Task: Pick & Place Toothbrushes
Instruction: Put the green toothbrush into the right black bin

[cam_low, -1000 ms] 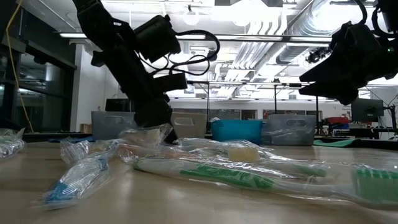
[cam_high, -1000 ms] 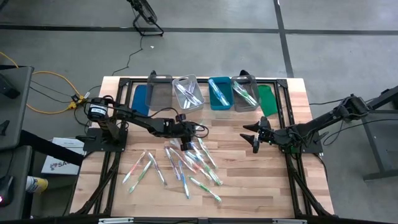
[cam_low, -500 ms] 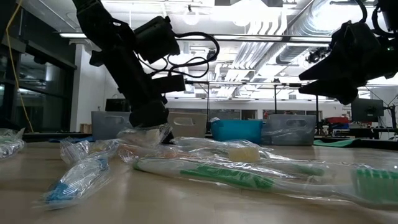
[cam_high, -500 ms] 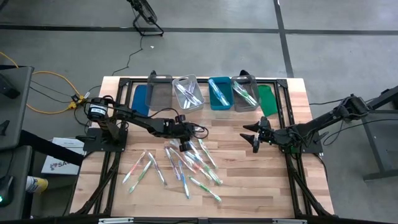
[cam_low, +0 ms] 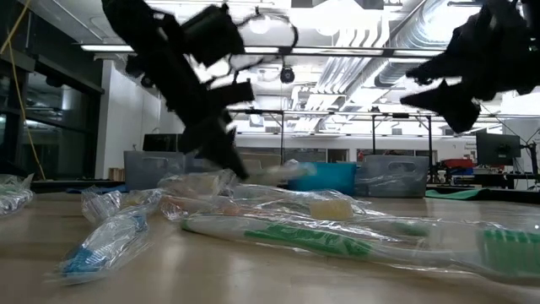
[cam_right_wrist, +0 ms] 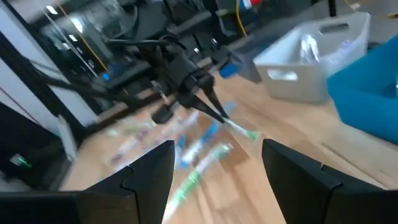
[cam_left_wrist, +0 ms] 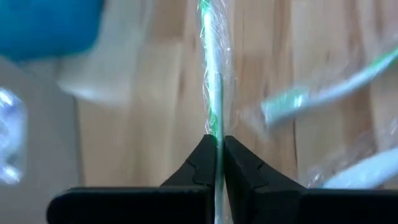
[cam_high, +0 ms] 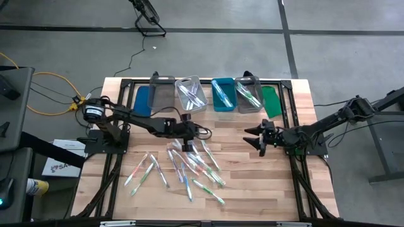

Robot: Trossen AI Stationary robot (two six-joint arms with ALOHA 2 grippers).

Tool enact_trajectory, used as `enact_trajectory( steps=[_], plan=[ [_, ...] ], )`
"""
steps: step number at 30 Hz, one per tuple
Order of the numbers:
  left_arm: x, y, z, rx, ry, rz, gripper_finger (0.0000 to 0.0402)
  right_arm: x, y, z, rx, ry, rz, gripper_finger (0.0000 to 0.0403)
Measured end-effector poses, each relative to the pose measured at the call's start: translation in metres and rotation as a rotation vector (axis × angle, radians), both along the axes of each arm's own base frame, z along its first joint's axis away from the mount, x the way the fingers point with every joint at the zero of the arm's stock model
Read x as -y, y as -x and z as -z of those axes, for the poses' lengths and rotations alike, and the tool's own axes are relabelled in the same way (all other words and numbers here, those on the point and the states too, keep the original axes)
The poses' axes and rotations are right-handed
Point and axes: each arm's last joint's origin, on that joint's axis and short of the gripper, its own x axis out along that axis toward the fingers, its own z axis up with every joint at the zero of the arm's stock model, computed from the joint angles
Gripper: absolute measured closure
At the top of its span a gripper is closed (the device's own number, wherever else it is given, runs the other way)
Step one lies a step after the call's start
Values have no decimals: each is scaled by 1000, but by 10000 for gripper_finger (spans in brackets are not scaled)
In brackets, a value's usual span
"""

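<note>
Many wrapped toothbrushes (cam_high: 192, 167) lie scattered on the wooden table's middle. My left gripper (cam_high: 188, 144) hangs just above the far edge of this pile and is shut on one green toothbrush (cam_left_wrist: 211, 74) in clear wrap. The same brush shows in the low view as a toothbrush (cam_low: 283, 171) sticking out past the left gripper (cam_low: 240, 169). My right gripper (cam_high: 254, 137) waits open over the table's right half, apart from the pile, with nothing between its fingers (cam_right_wrist: 155, 165). My left gripper pinches the green toothbrush's handle (cam_left_wrist: 215, 132) between its two fingertips, wrap included. The fingers slant down from the table's left, and the brush runs on forward in line with them. Its green-bristled head (cam_right_wrist: 250, 134) is the free end, and the brush hangs above the pile.
Four bins stand in a row at the far edge: a grey bin (cam_high: 163, 96), a clear bin (cam_high: 190, 94), a teal bin (cam_high: 223, 94) and another clear bin (cam_high: 249, 93), the last three holding toothbrushes. A blue lid (cam_high: 142, 101) and a green lid (cam_high: 270, 101) flank them.
My left gripper has shut on the green toothbrush at the far edge of the pile and has risen a little, rolling slightly. The brush has come up off the pile with it. My right gripper has tipped its fingers upward.
</note>
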Motion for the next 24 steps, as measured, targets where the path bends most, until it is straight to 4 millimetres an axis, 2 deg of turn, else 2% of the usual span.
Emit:
enact_trajectory(
  steps=[5, 14, 20, 24],
  plan=[
    [0, -7, -29, 79, -75, 69, 391, -1, -1, -13, 121, 13, -23, 167],
    [-3, -28, -65, 330, -267, 173, 391, 0, -2, -13, 98, 158, 39, 167],
    [-12, -34, -81, 534, -231, 285, 392, -1, -8, -14, 121, 248, 54, 167],
    [-14, -35, -87, 606, -209, 345, 392, 1, -14, -17, 154, 326, 111, 167]
  ],
)
